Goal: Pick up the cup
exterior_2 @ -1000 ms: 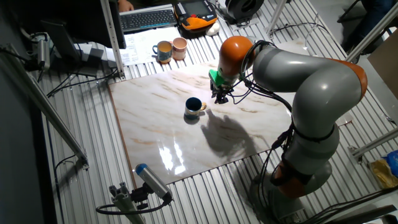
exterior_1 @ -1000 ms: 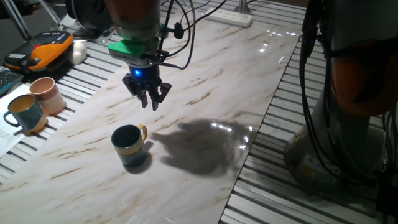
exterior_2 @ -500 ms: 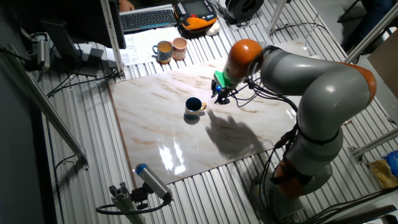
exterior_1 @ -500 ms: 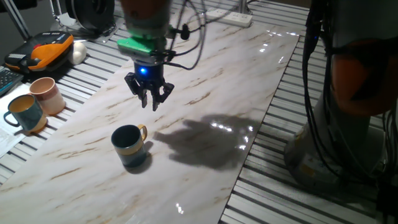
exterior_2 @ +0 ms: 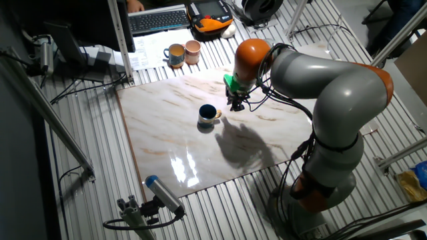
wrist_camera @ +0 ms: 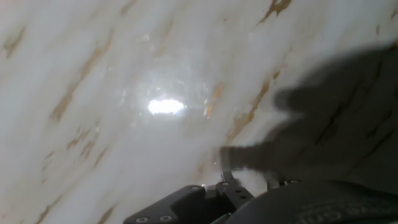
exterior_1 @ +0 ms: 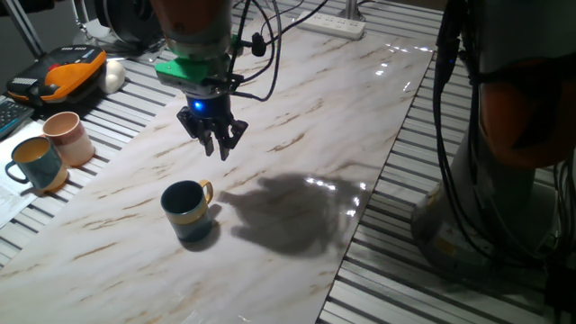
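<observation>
While I hang above the marble table (exterior_1: 360, 108), my gripper (exterior_1: 214, 144) is in the air, up and to one side of the cup (exterior_1: 187, 211), with clear tabletop between us. The cup stands upright on the marble well in from the table's edges, dark teal-blue with a yellow-tan band high on its body; its yellow handle (exterior_1: 206, 192) faces roughly toward my side. From the other fixed view the cup (exterior_2: 207, 117) sits just short of my gripper (exterior_2: 236, 105), the two apart and not touching.

Finding: my fingers carry nothing. They hang down with the tips drawn near together; at this size I would judge them parted only a little, though I cannot be sure of the gap. The hand view shows only veined marble, a glare spot and my own shadow; the cup is not in it, so I am not yet lined up over the target.

Step in hand: approach, grasp not yet begun. In my judgement, the next move calls for travel across until the cup lies below my fingers, spreading them wide enough to straddle the rim or wall, then descent.

Noted: a pale pink cup (exterior_1: 68, 137) and a lighter teal mug (exterior_1: 36, 163) stand off the marble, close together, and are not the target.
</observation>
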You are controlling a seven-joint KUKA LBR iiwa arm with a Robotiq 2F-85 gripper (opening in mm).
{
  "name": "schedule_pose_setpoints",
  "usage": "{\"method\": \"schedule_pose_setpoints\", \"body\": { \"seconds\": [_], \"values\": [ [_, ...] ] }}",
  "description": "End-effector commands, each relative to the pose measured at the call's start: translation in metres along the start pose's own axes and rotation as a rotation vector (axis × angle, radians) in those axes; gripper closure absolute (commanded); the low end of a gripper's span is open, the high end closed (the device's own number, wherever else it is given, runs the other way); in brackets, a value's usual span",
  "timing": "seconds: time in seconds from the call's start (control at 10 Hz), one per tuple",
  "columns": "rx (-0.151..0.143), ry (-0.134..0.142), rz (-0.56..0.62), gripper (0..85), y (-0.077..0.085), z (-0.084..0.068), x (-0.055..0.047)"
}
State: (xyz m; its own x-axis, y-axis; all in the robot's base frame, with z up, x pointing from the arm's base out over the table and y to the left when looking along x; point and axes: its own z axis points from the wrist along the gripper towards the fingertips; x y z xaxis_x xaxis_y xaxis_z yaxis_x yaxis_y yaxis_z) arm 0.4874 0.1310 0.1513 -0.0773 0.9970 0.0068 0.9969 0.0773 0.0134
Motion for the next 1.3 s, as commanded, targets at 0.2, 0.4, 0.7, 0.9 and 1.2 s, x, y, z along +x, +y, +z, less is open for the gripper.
{"method": "schedule_pose_setpoints", "body": {
  "seconds": [0.2, 0.4, 0.7, 0.9, 1.2],
  "values": [
    [0.021, -0.019, 0.017, 51.0, 0.000, 0.001, 0.000],
    [0.025, -0.024, 0.023, 51.0, 0.000, 0.002, 0.003],
    [0.008, -0.006, 0.038, 51.0, 0.000, 0.007, 0.010],
    [0.030, -0.027, 0.051, 51.0, -0.001, 0.014, 0.019],
    [0.029, -0.025, 0.057, 51.0, -0.002, 0.015, 0.021]
  ]
}}
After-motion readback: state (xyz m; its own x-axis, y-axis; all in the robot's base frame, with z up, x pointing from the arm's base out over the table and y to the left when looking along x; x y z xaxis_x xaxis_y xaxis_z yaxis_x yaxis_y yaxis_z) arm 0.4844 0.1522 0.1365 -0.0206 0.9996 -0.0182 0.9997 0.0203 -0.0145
